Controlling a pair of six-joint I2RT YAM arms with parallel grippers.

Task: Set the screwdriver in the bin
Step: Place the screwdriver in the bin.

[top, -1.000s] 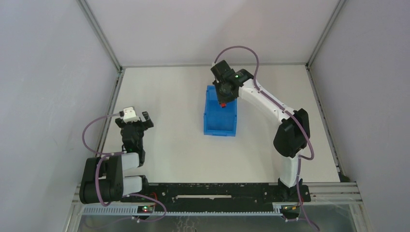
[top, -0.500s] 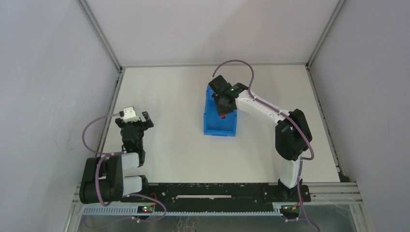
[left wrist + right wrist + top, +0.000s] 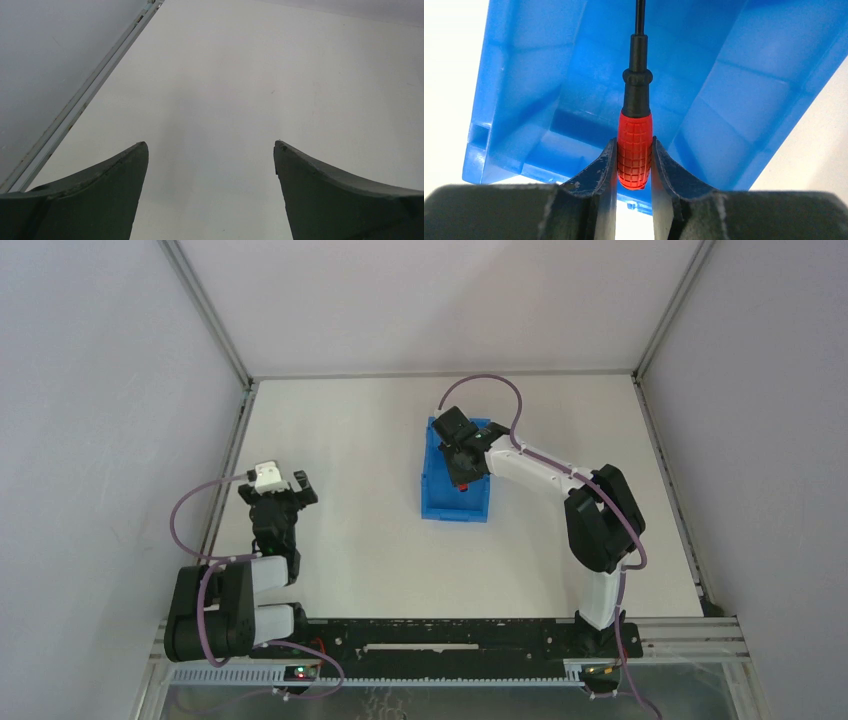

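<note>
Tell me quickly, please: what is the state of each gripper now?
Left gripper: open, jaws wide apart, holding nothing.
Right gripper: closed on the screwdriver, by its red handle, over the bin.

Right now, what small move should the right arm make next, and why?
Probably ease the right gripper slightly deeper into the bin before releasing: it is shut on the screwdriver, whose shaft points inside, but the handle's end appears over the rim.
</note>
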